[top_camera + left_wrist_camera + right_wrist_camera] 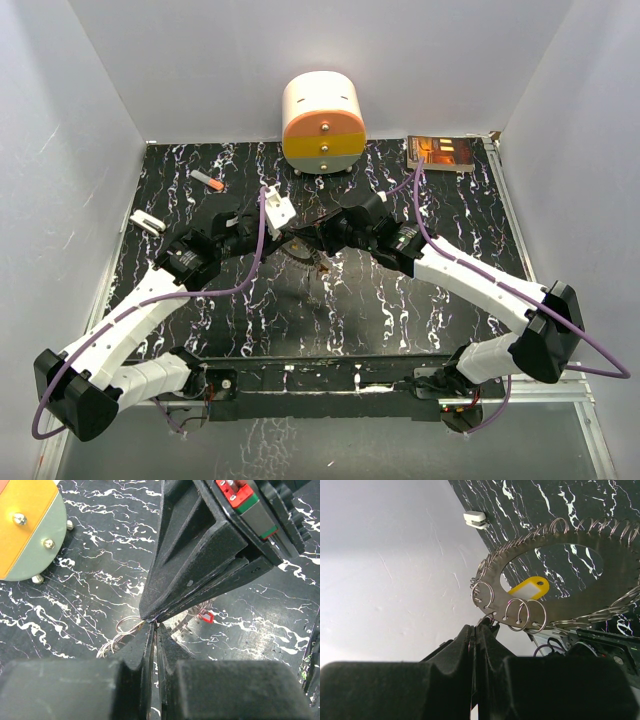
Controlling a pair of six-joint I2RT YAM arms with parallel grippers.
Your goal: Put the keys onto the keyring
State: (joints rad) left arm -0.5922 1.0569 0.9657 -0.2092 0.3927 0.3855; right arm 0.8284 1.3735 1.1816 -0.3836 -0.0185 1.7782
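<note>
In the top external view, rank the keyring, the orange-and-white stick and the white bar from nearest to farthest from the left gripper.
1. keyring, right at the left gripper, in the middle.
2. orange-and-white stick, back left.
3. white bar, far left edge.

My left claw [155,627] and my right claw [479,630] are pinched closed, nose to nose over mid-table, and the keyring [570,605] gripped at my right tips fans out beyond them, so nothing slips between. Behind that knot the round drawer unit [322,124] blocks back centre, the book [441,152] fills the back right corner, and the orange-and-white stick [209,181] and white bar [147,221] litter the rear left. Open lanes: bare table [380,310] between my forearms, plus the strip along the right wall [580,150].
</note>
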